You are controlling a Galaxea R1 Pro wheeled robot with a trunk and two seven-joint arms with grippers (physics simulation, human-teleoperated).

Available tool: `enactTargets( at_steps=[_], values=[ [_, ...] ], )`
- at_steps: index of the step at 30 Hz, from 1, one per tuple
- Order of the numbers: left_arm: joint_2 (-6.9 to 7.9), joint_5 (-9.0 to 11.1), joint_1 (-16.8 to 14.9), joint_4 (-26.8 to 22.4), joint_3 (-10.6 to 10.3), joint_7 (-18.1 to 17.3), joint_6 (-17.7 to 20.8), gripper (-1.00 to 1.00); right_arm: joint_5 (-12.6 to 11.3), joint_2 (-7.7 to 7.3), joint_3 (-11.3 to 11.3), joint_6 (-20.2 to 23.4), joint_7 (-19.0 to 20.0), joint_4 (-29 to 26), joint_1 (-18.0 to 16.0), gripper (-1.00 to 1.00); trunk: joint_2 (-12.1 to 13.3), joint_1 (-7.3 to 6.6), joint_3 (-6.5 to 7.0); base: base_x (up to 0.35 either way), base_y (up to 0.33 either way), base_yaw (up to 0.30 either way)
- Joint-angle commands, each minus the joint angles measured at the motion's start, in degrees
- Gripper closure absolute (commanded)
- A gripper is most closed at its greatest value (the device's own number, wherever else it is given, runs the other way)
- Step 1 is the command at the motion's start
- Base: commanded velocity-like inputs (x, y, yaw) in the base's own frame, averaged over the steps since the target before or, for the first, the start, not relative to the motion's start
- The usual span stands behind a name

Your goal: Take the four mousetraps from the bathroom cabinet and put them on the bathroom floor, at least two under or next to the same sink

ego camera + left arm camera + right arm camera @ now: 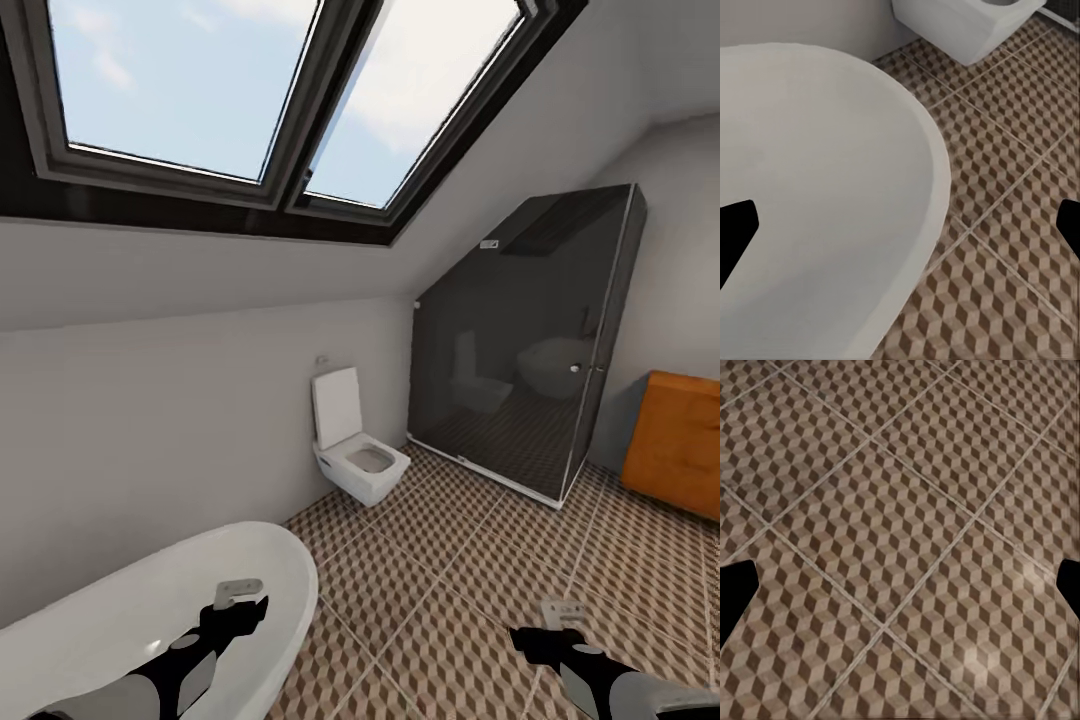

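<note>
The left gripper point(240, 597) hung low in the head view, over the rim of the white bathtub point(150, 610). In its wrist view the two dark fingertips point(736, 232) sat at opposite edges of the picture, so the jaws stood wide apart with nothing between them. Below them lay the tub's curved rim point(934, 165) and, past it, the bathroom floor point(1012, 225) with its brown, beige and white cube pattern.

The right gripper point(556, 622) hung at a similar height on the other side, above bare tile. Its fingertips point(736, 585) likewise showed only at the far edges of its wrist view, spread wide and empty, with patterned tiles point(900, 540) and pale grout lines beneath.

Outward from the grippers, the bathroom floor point(470, 590) ran toward the far wall. A white wall-hung toilet point(355, 455) with its lid raised stood beyond the tub, near the left gripper's side. Just beside it rose a dark glass shower enclosure point(520, 350) under the sloped ceiling. The cabinet point(675, 445), orange-brown, stood against the wall at the right edge of the head view, well apart from the right gripper and farther still from the left. Its front was only partly in frame, and no mousetraps could be made out on it. A large skylight point(250, 90) showed sky overhead.
</note>
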Motion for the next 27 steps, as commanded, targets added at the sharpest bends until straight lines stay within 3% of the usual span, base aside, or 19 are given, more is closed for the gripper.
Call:
enactTargets(
  at_steps=[1, 27],
  values=[
    [0.03, 0.6, 0.0, 0.1, -0.4, -0.3, -0.2, -1.0, -0.6, 0.02, 0.5, -0.4, 0.3, 0.3, -0.1, -1.0, 0.0, 0.02, -0.03, 0.0, 0.0, -0.276],
    [0.03, 0.7, 0.0, 0.1, -0.4, -0.3, -0.2, -1.0, -0.6, 0.02, 0.5, -0.4, 0.3, 0.3, -0.1, -1.0, 0.0, 0.02, -0.03, 0.0, 0.0, -0.276]
  ],
)
